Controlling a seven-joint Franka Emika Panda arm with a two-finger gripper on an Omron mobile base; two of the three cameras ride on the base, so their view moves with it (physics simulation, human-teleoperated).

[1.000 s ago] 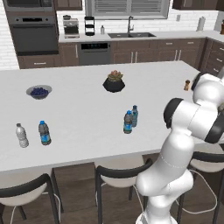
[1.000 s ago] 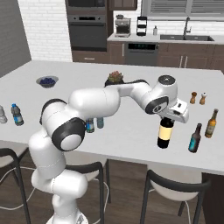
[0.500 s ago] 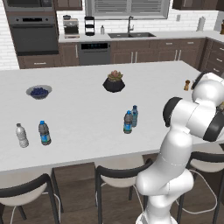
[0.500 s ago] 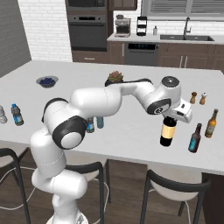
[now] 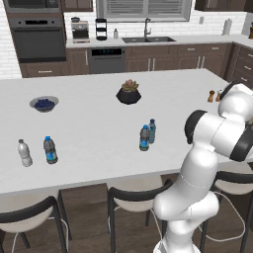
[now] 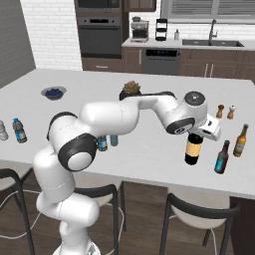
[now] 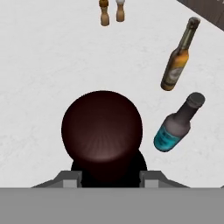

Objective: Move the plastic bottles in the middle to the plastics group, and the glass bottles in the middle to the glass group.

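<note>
- Across the long white island [image 6: 149,149], the arm [image 6: 129,112] reaches to the right end, where the glass group stands near the front edge.
- At that end the wine bottle [image 6: 193,148] hangs upright from the gripper [image 6: 198,133], its base at or just above the counter; which of the two I cannot tell. It sits just beside the teal bottle [image 6: 222,157], with the amber bottle [image 6: 240,141] a little farther off.
- From the hand view the jaws are clenched on the wine bottle's neck, its dark shoulder [image 7: 102,131] spreading wide beneath them.
- To finish this placement well, I judge the bottle should be lowered straight down until it rests flat, then freed and the hand lifted vertically, because the teal bottle [image 7: 176,128] is close enough to be knocked by any sideways drift.
- Mid-counter, the two plastic bottles [image 5: 147,134] wait side by side, well apart from the plastics group [image 5: 37,151] at the far left.
- Behind the glass group stand two small shakers [image 6: 225,111].
</note>
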